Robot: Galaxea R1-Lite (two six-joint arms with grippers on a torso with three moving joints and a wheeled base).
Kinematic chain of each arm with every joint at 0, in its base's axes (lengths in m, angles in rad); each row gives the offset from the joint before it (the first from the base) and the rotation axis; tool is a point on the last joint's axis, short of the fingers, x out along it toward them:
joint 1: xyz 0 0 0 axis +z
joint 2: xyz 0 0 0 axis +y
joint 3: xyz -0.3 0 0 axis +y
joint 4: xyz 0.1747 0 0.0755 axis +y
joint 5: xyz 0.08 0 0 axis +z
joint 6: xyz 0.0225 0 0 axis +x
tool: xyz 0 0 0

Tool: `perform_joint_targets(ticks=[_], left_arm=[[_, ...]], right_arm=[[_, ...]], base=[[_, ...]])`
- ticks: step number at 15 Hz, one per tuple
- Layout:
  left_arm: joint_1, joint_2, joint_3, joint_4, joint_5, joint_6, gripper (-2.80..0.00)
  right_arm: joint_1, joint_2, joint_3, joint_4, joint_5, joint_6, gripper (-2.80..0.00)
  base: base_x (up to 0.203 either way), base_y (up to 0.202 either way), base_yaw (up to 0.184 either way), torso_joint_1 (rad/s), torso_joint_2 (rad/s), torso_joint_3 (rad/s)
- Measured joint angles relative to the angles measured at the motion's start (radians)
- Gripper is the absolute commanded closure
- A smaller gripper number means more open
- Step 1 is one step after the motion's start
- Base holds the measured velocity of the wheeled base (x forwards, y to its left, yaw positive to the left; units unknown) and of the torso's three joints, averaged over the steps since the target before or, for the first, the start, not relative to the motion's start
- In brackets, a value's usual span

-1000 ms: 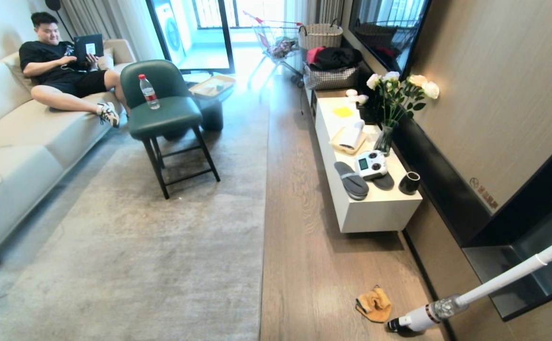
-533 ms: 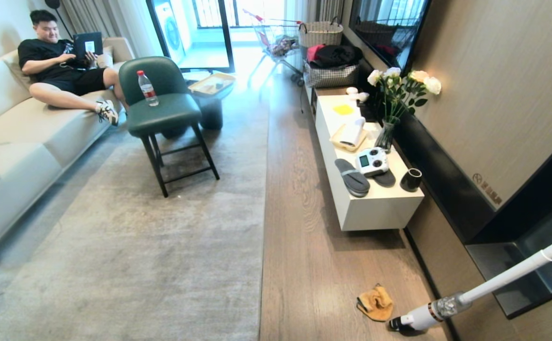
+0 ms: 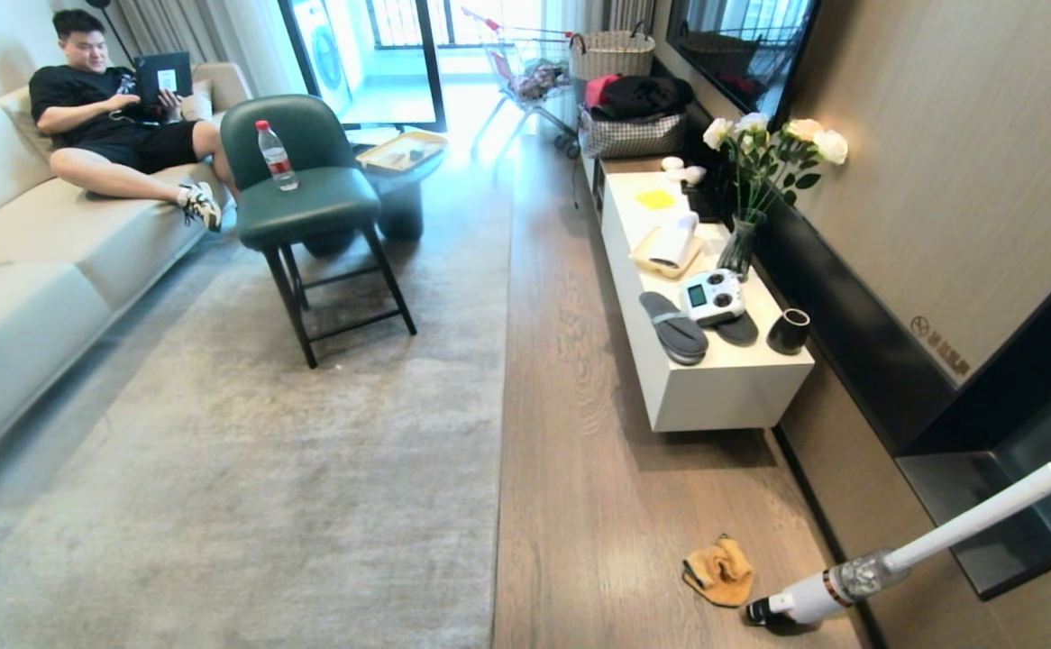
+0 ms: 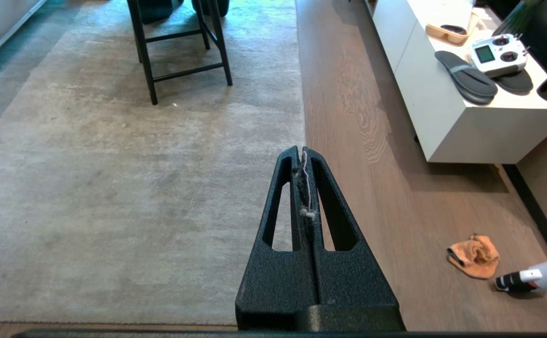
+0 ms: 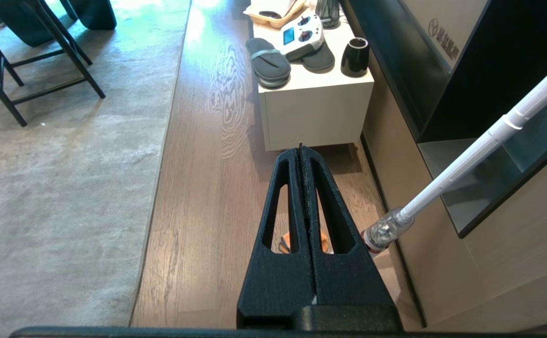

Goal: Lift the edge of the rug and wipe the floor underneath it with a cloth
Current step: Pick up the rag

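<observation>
Wood floor runs beside the rug edge, which looks broad and heavy; pinch it at the border. Soft, light cloth lies crumpled near the vacuum; grab a fold. Left claw and right claw are both pressed together, empty.

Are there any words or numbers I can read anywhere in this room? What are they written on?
No text here can be read.
Brown mark on the wall panel: a round sign with a few characters beside it, too small to read.
Red label on the water bottle: too small to read.
Screen on the white remote controller: nothing can be made out on it.
White sticker on the back of the laptop: blurred.
</observation>
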Motion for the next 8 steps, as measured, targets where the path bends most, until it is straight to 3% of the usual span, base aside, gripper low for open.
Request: perform_joint_targets(ticks=[4, 8], left_arm=[[0.000, 0.000, 0.000, -0.001, 0.000, 0.000, 0.00], [0.000, 0.000, 0.000, 0.000, 0.000, 0.000, 0.00]], right_arm=[[0.000, 0.000, 0.000, 0.000, 0.000, 0.000, 0.00], [0.000, 0.000, 0.000, 0.000, 0.000, 0.000, 0.00]], base=[[0.000, 0.000, 0.000, -0.149, 0.37, 0.221], [0.000, 0.000, 0.000, -0.193, 0.51, 0.315]])
